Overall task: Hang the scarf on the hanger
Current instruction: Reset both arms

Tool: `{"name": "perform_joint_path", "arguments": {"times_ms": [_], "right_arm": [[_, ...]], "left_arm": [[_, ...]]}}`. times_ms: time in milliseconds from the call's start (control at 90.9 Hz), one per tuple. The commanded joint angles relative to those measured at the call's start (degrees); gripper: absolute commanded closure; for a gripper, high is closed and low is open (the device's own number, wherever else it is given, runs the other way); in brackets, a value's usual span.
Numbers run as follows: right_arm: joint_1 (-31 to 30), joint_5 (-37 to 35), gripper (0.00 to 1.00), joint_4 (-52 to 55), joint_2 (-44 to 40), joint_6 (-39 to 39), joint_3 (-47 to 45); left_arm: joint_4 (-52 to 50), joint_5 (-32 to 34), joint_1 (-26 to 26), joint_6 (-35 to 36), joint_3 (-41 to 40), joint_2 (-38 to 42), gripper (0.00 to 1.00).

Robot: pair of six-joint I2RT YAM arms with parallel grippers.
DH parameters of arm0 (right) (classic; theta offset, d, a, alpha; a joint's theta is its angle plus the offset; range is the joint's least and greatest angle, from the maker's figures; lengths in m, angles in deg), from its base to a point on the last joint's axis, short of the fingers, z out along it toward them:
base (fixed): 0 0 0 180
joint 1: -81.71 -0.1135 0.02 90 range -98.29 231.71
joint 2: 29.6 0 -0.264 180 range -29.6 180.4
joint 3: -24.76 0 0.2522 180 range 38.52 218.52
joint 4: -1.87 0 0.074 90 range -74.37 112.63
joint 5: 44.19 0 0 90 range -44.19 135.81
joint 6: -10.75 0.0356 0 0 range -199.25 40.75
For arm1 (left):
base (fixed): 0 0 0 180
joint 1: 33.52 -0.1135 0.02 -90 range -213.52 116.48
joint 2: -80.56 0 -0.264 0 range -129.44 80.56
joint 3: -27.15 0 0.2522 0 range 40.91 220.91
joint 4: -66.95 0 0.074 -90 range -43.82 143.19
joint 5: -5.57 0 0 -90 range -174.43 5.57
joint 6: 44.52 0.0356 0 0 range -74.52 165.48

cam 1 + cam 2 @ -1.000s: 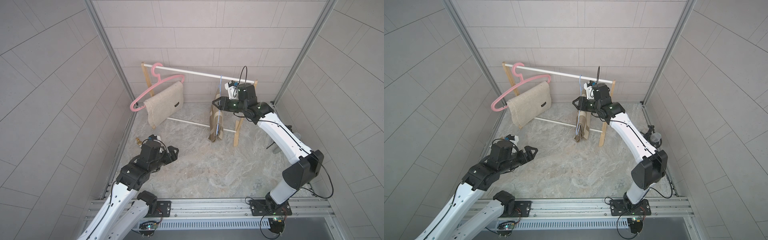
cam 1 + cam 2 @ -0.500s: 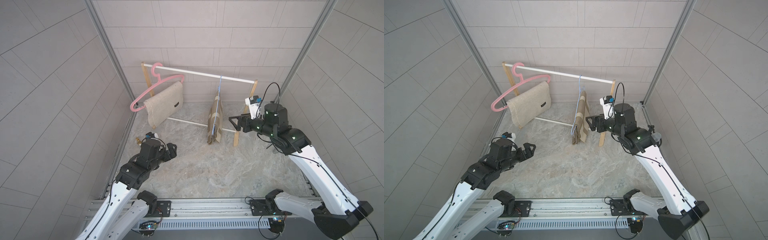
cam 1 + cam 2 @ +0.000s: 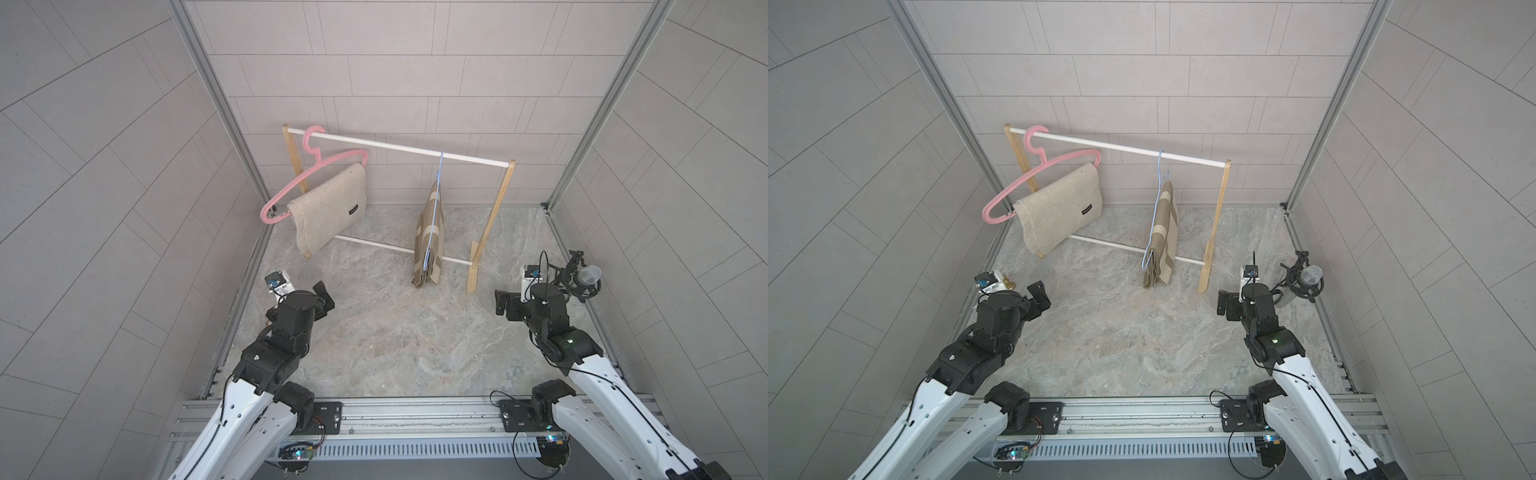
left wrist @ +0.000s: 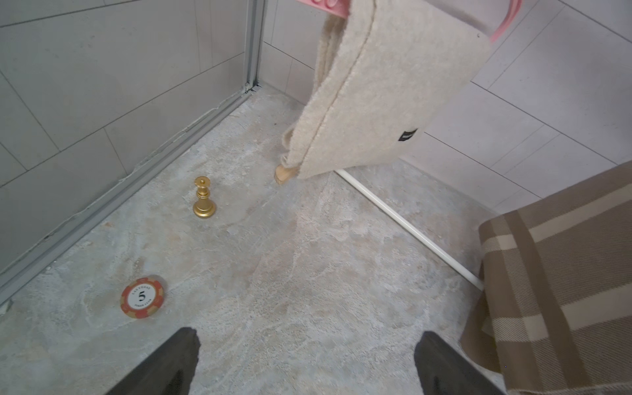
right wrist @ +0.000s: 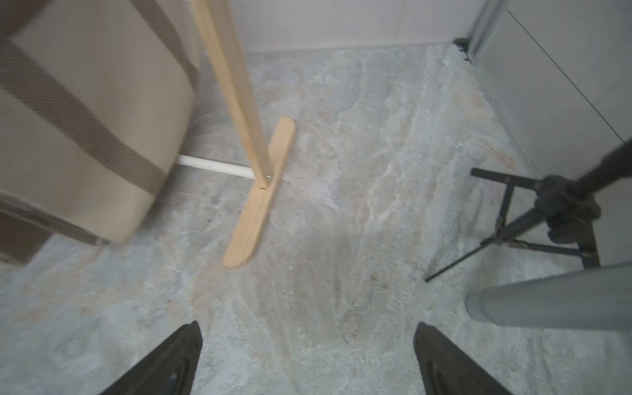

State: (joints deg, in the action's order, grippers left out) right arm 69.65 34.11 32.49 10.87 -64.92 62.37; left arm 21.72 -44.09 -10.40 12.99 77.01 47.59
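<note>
Top views both show the rack by the back wall, with the plaid scarf draped over the blue hanger on its rail, long axis hanging down. The right gripper is nearer, well apart, with the scarf ahead and to its left. The left gripper is farther. Both are spread wide and empty.

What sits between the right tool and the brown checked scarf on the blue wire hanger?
The clothes rack's pale wooden foot lies there, resting on the floor, as both top views show; the open right tool and the brown checked scarf flank it.
</note>
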Motion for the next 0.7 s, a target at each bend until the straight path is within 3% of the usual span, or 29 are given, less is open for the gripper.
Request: {"name": "perform_joint_path", "arguments": {"times_ms": [0, 198, 352, 572, 693], "right_arm": [[3.0, -3.1, 0.00, -16.3, -0.2, -0.5, -4.3], [4.6, -7.2, 0.00, -31.2, 9.5, -5.1, -5.7], [11.0, -5.0, 0.00, -43.0, 17.0, -5.1, -7.7], [13.1, 2.7, 0.00, -56.7, 28.1, -6.9, -8.5], [13.1, 5.6, 0.00, -58.6, 31.9, -9.2, -6.5]], "left_arm": [[7.2, 7.5, -0.7, 3.9, -2.7, 0.2, 0.00], [13.9, 13.2, -2.5, 3.6, -7.4, -2.8, 0.00], [18.6, 14.2, -5.1, 4.1, -9.9, -6.9, 0.00], [25.6, 8.1, -13.5, 4.0, -12.1, -13.8, 0.00], [29.2, 5.4, -16.0, 6.2, -11.0, -19.5, 0.00]]}}
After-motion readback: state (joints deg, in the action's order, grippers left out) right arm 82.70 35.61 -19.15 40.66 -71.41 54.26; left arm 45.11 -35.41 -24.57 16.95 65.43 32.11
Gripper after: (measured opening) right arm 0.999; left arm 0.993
